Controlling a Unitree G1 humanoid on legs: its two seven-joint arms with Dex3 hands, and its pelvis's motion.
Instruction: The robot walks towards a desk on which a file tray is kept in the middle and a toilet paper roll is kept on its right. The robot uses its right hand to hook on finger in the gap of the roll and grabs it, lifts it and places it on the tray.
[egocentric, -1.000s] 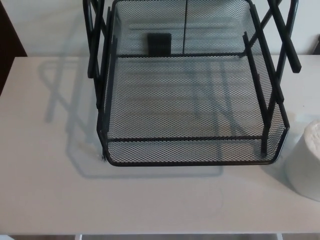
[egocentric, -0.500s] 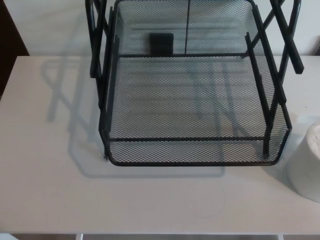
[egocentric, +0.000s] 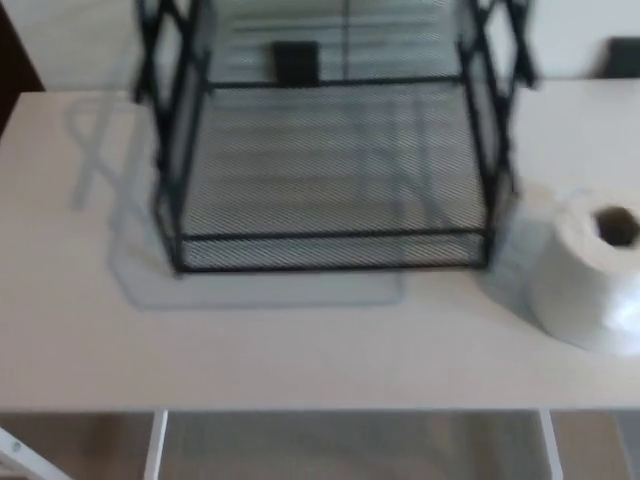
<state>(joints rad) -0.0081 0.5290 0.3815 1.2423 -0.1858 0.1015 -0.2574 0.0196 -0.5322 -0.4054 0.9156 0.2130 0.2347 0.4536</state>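
A black wire-mesh file tray (egocentric: 330, 250) stands in the middle of the white desk (egocentric: 300, 340), its mesh floor bare. A white toilet paper roll (egocentric: 590, 275) stands upright on the desk just right of the tray's front right corner, its brown core hole facing up. The roll is apart from the tray. The picture is blurred. Neither of my hands shows in the head view.
The desk's front edge (egocentric: 320, 410) runs across the lower part of the picture, with floor and a white frame leg (egocentric: 155, 445) below it. A dark object (egocentric: 625, 55) sits at the far right back edge. A wall lies behind the tray.
The whole picture has shifted: tray and roll now sit higher and further left, and the desk's front edge shows. The roll is seen more fully. That is camera movement; nothing on the desk moved.
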